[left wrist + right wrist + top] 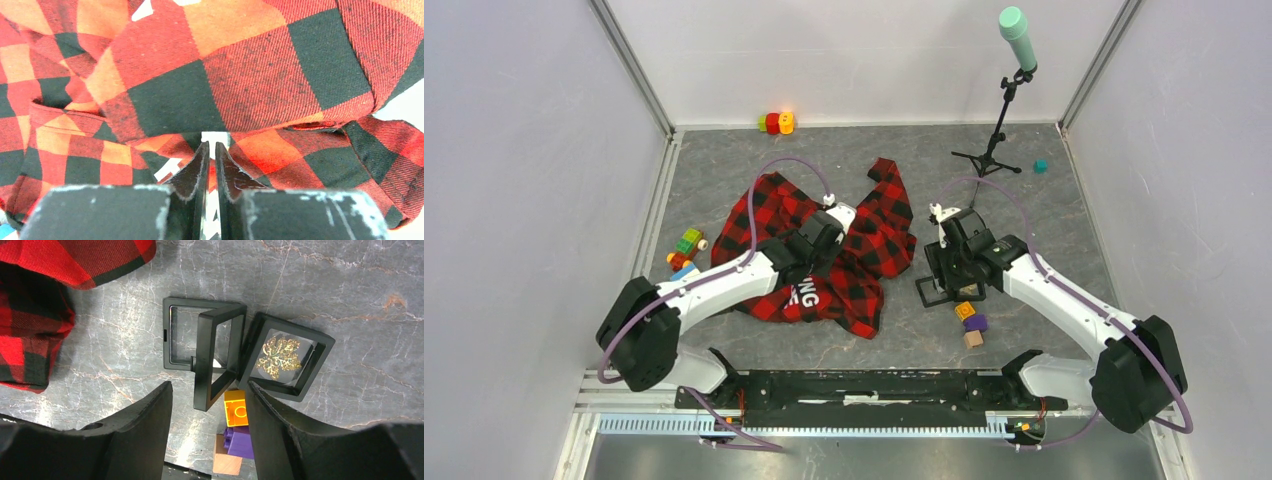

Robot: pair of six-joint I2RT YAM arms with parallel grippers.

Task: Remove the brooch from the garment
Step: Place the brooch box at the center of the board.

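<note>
Under the left hand [212, 146], lettering [165, 170] on the garment [250, 75] lies mostly hidden.

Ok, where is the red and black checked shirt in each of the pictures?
Top external: the red-and-black checked flannel shirt lies crumpled just left of the picture's middle.
Left wrist: it fills nearly the whole picture.
Right wrist: only its edge shows, in the top left corner.
Shared landmarks: its white block letters, in top and left wrist; the yellow toy block, in top and right wrist.
</note>
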